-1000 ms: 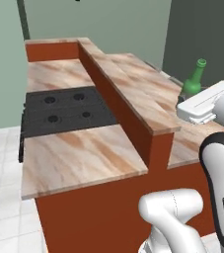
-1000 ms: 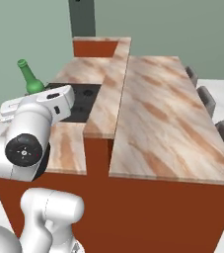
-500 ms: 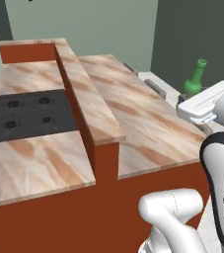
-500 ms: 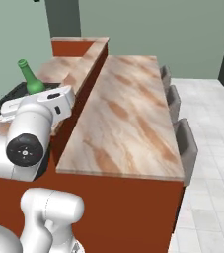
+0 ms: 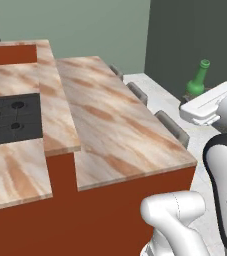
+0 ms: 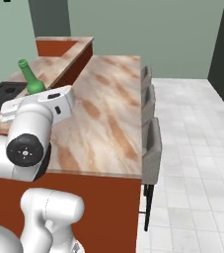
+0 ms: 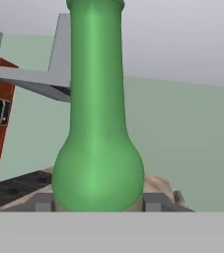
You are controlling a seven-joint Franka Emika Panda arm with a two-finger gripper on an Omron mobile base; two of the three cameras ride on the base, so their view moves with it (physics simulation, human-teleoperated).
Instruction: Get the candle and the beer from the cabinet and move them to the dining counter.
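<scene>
Green beer (image 7: 97, 148) clamped upright in hand (image 7: 97, 203); label hidden.

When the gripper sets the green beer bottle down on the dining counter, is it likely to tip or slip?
The beer looks tall with a long narrow neck, so it may tip if released tilted. Its smooth glass could slip between the fingers. The dining counter looks flat and hard, so a gentle placement seems wise.

Beer (image 7: 97, 128) cap beyond top edge
</scene>
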